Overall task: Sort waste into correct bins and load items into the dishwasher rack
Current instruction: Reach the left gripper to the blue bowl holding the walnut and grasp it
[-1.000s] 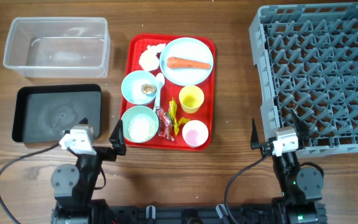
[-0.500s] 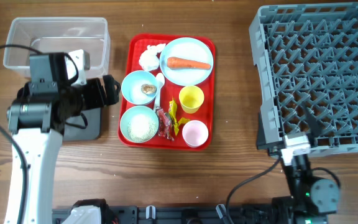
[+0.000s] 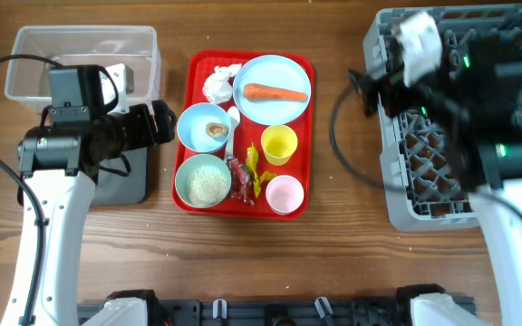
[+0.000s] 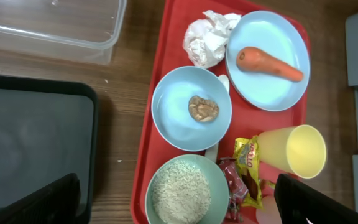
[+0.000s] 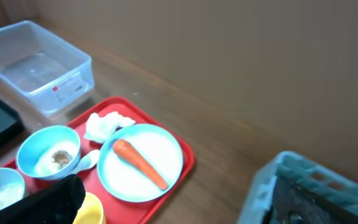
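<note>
On red tray [image 3: 306,154], middle of table [image 3: 333,272], all unsorted, waste mixed w/ dishes: carrot [image 3: 275,92] lying on plate [image 3: 270,71] at far right corner; crumpled napkin [image 3: 217,86] at far left corner, just beside plate. Nearer, along left edge, bowl [image 4: 173,106] w/ small brown lump [image 4: 202,109]; spoon [image 3: 233,115] wedged btwn that bowl and plate. At near left corner, second bowl [image 4: 150,186] heaped w/ rice [image 4: 180,193]. Btwn rice bowl and cups, wrappers [image 3: 246,174], red + yellow, crinkly. By right edge, yellow cup [image 3: 279,143]; at near right corner, pink cup [image 3: 285,193]; both upright.

Left of red tray: clear tub [image 3: 25,54] at far left corner of table, thin see-through plastic; black tray [image 4: 36,149] just nearer, shallow, matte. Prob. set there so left arm drops waste w/o crossing over. At right edge of table: rack [image 3: 424,199], grey, peg lattice, no dishes seen in it; likely put within right arm's reach.

Over gap btwn black tray and red tray, left gripper [image 3: 164,124]: facing bowls, spread fully wide, nothing held. Above rack's left edge, right gripper [image 3: 361,91]: aimed toward plate, also fully wide, nothing held. Reads as approach only, no sorting done yet.

Dishes smooth, pale blue, round. Carrot tapered; could roll if plate tilts.
</note>
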{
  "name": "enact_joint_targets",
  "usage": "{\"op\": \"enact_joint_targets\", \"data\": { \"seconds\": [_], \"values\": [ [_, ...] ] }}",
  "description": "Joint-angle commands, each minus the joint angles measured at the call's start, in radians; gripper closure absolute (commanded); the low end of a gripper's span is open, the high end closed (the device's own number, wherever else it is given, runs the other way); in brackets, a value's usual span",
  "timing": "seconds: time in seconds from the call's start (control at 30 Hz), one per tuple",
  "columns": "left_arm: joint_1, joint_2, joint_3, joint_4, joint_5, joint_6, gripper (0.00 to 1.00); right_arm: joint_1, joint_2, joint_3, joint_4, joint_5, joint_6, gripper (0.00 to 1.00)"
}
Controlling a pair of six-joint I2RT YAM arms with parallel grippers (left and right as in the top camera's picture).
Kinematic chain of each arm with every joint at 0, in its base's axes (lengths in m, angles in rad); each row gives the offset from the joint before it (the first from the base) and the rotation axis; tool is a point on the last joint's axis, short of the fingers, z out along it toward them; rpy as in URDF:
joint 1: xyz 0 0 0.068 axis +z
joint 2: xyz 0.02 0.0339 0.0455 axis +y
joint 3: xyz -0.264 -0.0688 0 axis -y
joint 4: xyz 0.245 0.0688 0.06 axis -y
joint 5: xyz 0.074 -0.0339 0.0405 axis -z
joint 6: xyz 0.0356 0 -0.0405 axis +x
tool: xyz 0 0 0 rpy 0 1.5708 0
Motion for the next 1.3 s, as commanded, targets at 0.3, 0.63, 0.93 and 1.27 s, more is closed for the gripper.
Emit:
{"op": "enact_joint_targets", "data": {
  "seconds": [0.3,0.63,0.93,1.27],
  "values": [
    [-0.254,0.304,0.017,0.101,-0.191,-0.201,0.07,-0.002,0.274,0.029,-0.094,-0.074,0.105,0.0],
    [-0.447,0.545,0.017,0.3,-0.31,-0.171,0.19,-0.002,0.275,0.029,-0.129,-0.025,0.105,0.23],
    [-0.463,0.594,0.017,0.348,-0.326,-0.175,0.7,-0.002,0.275,0.016,-0.146,-0.025,0.105,0.28],
    [-0.463,0.613,0.017,0.412,-0.326,-0.175,0.82,-0.002,0.276,0.016,-0.15,-0.024,0.105,0.29]
  ]
}}
